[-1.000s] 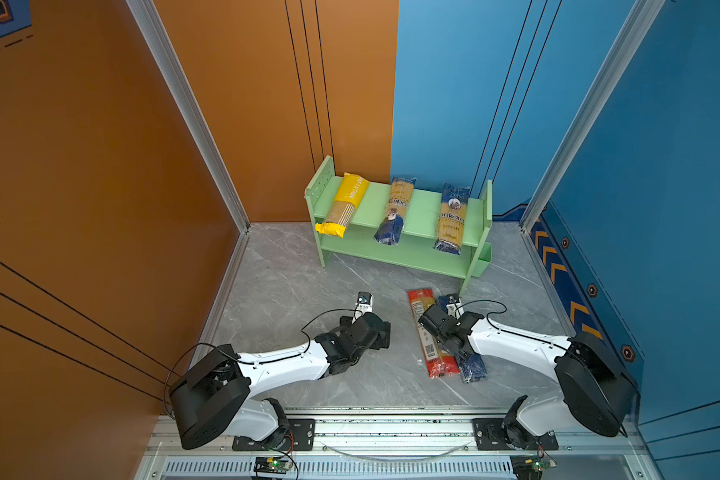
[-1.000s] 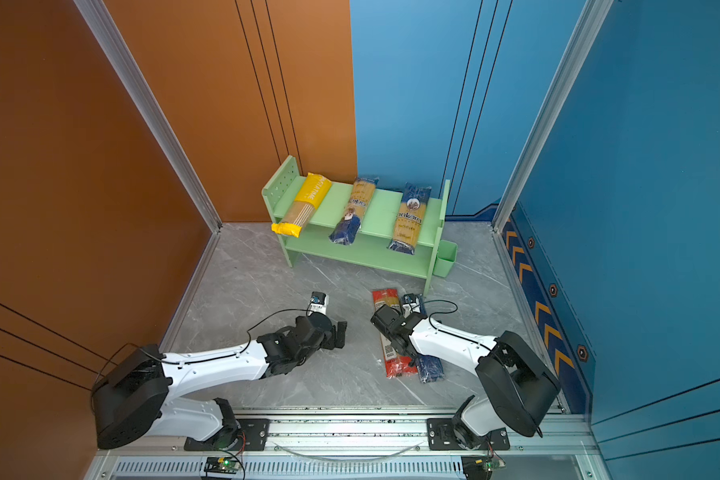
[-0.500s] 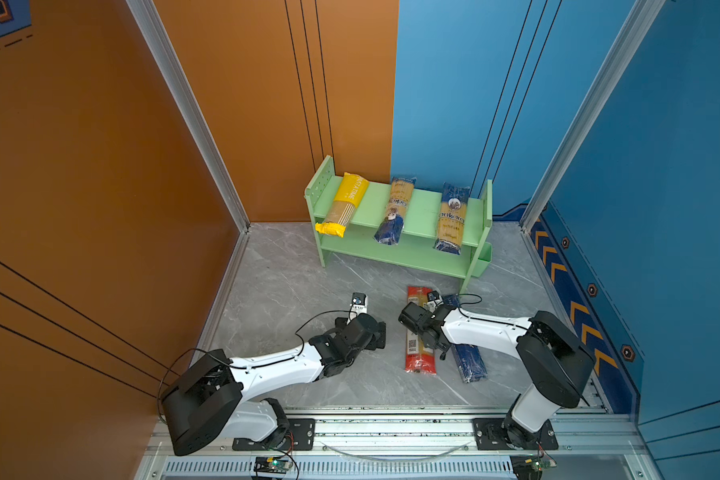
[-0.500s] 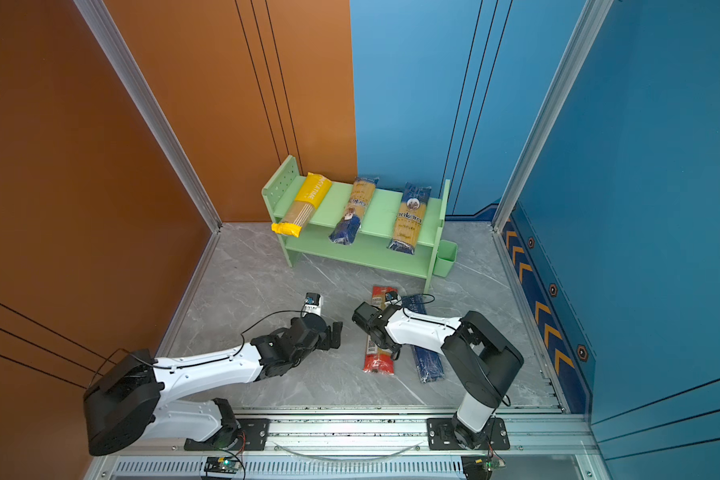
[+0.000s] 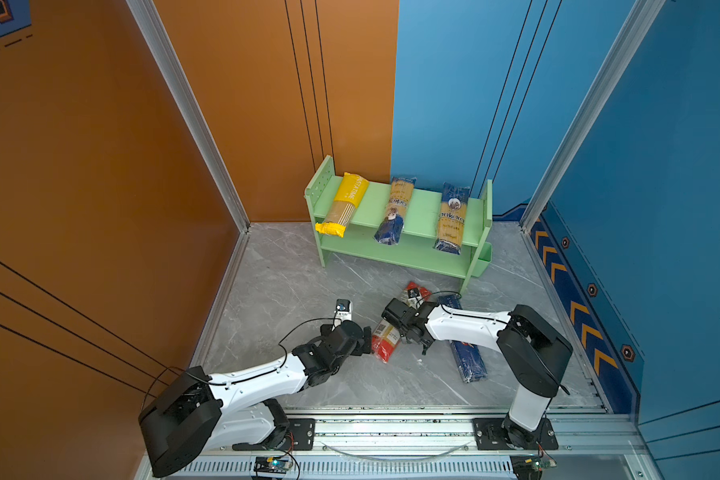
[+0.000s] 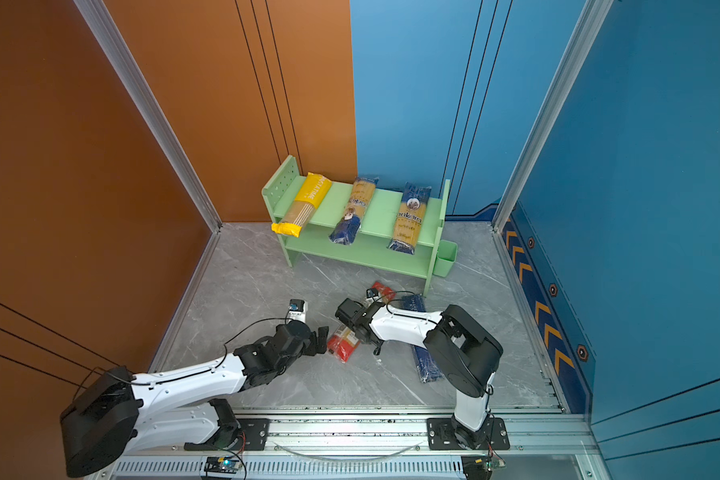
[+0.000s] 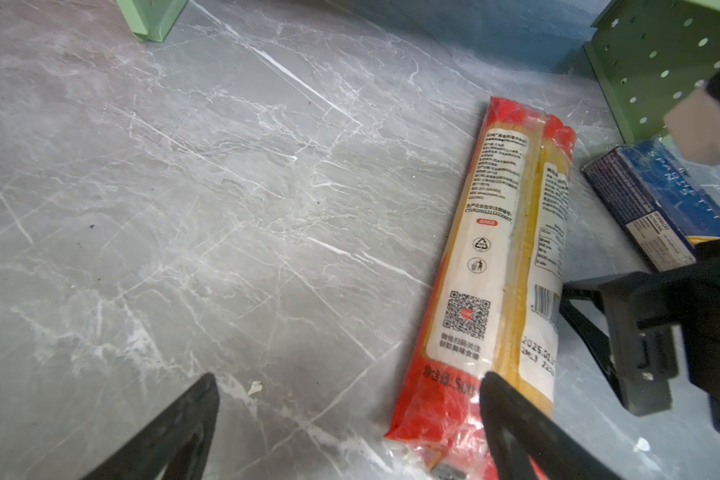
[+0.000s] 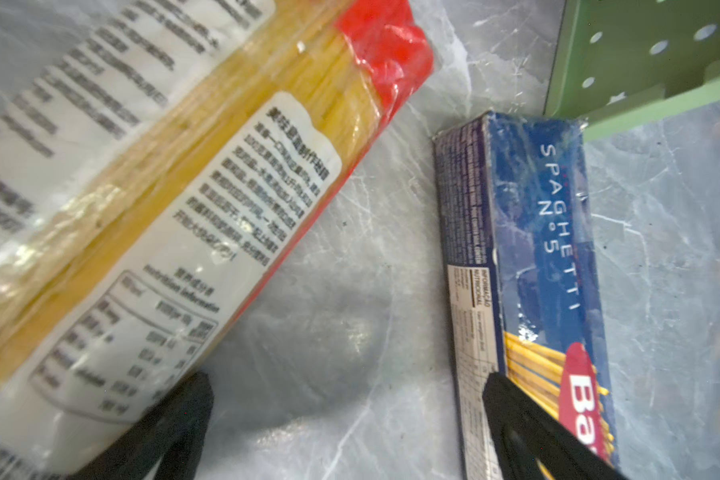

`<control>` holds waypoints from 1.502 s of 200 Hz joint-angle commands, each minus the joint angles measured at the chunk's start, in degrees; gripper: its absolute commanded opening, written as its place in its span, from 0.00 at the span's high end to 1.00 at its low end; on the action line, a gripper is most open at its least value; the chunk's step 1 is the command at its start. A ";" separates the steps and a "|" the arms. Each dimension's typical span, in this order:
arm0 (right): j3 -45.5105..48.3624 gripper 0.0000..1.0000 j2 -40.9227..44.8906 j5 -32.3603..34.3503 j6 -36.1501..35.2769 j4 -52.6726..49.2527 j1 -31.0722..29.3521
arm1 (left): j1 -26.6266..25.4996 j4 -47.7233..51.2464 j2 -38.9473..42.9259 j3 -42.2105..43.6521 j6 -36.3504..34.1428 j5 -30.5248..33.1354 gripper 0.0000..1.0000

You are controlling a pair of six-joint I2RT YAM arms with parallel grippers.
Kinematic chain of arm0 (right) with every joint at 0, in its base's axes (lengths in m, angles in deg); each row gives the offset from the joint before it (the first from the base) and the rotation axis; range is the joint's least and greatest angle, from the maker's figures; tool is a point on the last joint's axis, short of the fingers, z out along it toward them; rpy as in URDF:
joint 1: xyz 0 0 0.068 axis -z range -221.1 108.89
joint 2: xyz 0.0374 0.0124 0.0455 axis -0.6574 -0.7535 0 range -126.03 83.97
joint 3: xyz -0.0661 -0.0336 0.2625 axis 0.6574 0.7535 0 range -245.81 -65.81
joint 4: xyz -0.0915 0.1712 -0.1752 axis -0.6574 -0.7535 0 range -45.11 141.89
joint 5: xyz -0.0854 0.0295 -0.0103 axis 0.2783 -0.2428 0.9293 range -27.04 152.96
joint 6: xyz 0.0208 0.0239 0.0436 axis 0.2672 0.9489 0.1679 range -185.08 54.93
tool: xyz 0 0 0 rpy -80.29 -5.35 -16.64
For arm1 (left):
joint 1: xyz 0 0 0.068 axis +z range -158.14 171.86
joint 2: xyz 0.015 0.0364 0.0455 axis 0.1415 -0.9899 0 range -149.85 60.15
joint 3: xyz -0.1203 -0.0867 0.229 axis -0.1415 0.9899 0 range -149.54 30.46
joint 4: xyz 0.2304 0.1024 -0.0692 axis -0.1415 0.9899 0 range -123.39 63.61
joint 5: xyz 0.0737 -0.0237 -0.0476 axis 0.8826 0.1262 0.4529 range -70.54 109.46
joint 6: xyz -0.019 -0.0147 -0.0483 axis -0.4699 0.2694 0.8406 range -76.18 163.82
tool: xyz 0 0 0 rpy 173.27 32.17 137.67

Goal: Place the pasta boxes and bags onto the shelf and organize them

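Note:
The light green shelf (image 5: 422,212) (image 6: 381,212) stands at the back with a yellow pack (image 5: 344,203) and two blue-and-yellow ankara packs (image 5: 393,210) (image 5: 452,218) lying on its top tier. On the floor lie a red-ended clear pack (image 5: 385,340) (image 7: 495,257) (image 8: 150,199) and a dark blue Barilla box (image 5: 468,359) (image 8: 537,257). My left gripper (image 5: 367,340) (image 7: 348,376) is open at the red pack's near end, one finger over its red tip, the other over bare floor. My right gripper (image 5: 420,340) (image 8: 346,377) is open over the floor between that pack and the box.
A small green bin (image 5: 483,259) (image 6: 445,257) hangs on the shelf's right side. The shelf's lower tier (image 5: 391,253) holds nothing. Orange and blue walls close in the marble floor (image 5: 292,291). A metal rail (image 5: 391,428) runs along the front edge.
The red-ended pack's near end has swung left toward my left gripper. My right gripper has moved left with it and come off the pack. The left arm has moved a little to the left and back.

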 commanded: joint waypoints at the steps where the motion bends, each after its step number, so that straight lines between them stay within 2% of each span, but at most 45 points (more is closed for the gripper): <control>1: 2.03 0.00 4.61 -3.20 -1.41 1.47 0.80 | 1.02 0.35 1.24 1.15 -1.06 0.57 0.02; 61: 10.43 0.00 16.57 -4.57 -2.53 1.81 6.69 | 2.31 -3.02 0.08 2.40 -2.94 -2.61 0.02; 100: 13.94 0.00 21.53 -5.03 -3.64 1.95 9.85 | 2.40 -4.89 -2.46 2.38 -3.97 -5.99 0.02; 161: 18.03 0.00 28.16 -5.74 -3.86 0.77 15.00 | 2.44 -6.45 -4.33 2.03 -4.40 -7.54 0.02; 245: 18.91 0.00 27.96 -6.51 -3.86 1.16 15.91 | 2.08 -10.38 -7.32 1.47 -7.17 -14.16 0.02; 300: 19.39 0.00 27.41 -7.17 -3.60 2.21 16.04 | -0.03 -11.69 -10.26 -0.10 -10.20 -17.10 0.02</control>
